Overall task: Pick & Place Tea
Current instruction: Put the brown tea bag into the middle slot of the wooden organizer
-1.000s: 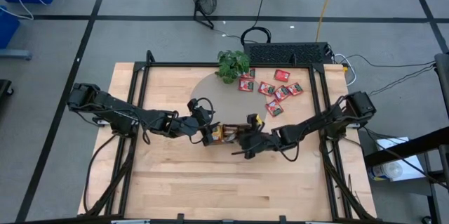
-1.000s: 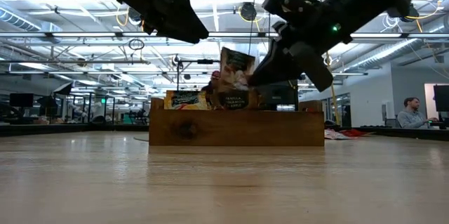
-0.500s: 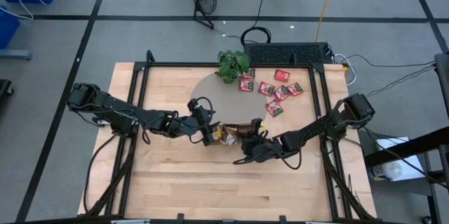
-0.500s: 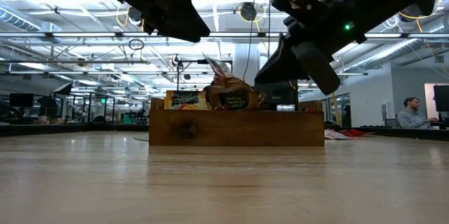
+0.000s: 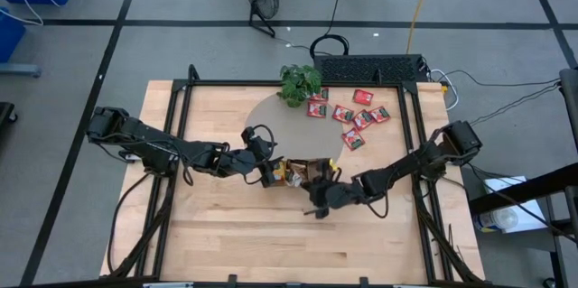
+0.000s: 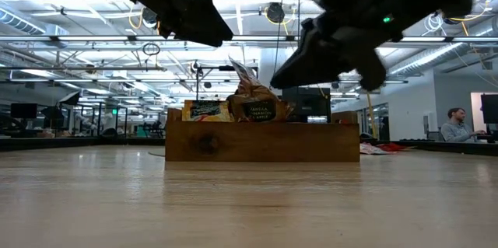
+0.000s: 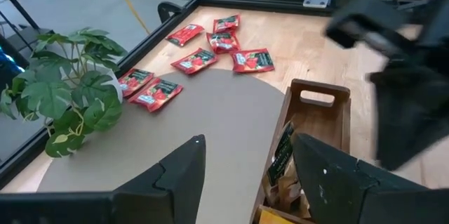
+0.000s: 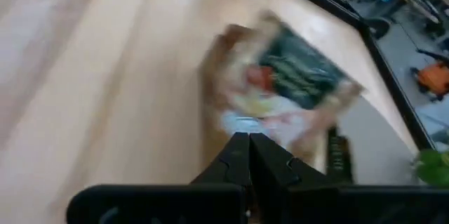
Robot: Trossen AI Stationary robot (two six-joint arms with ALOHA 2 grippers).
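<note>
The right end effector (image 5: 318, 199) hangs pinched shut and empty just beside the wooden tray (image 5: 302, 171), the left end effector (image 7: 245, 175) gapes over it, while red tea packets (image 7: 203, 59) lie well beyond, light, crinkly, probably best nipped by an edge.

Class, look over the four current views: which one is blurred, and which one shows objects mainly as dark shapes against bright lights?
Right wrist view: motion-smeared, the tea packet beyond the shut fingers is soft. Low view: backlit by ceiling lights, both arms and the wooden tray read dark. High view: even light, sharp.
</note>
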